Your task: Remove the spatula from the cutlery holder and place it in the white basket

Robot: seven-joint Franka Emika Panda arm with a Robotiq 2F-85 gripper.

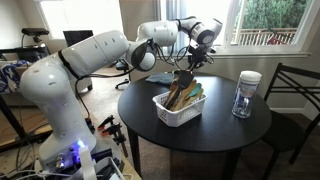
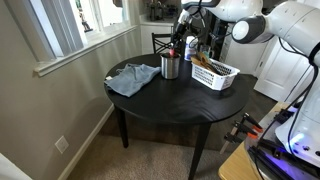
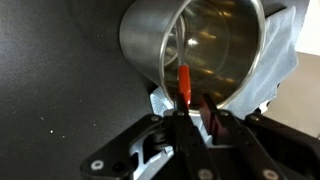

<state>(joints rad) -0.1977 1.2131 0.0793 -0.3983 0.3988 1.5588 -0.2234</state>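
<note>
**Exterior view, across the table.** The gripper [image 1: 193, 62] hangs just behind the white basket [image 1: 176, 116], which holds wooden utensils. The cutlery holder is hidden here behind basket and claw, so the grasp cannot be judged. A clear jar [image 1: 246, 93] stands well apart from it.

**Exterior view, from the window side.** The cutlery holder [image 2: 170, 69] stands upright beside a blue cloth [image 2: 130, 79]. The spatula [image 2: 173, 49] rises from the holder, with the gripper [image 2: 181, 42] directly above it. The white basket [image 2: 223, 80] sits just beside the holder. Only this view shows holder and basket together.

**Wrist view.** The spatula [image 3: 185, 82], by its red handle, leans over the rim of the cutlery holder [image 3: 195, 35]. The gripper [image 3: 187, 118] is still closing on that handle, one finger on each side. Only this view shows the grip closing, and it also shows the cloth [image 3: 285, 55] beside the holder.

**Hazards (judged).**
- A slanted lift could catch the blade on the holder's rim and tip or drag the holder.
- The thin handle may pivot or slip in the claw.
- The basket is crowded, so the spatula could roll out if placed there.
</note>
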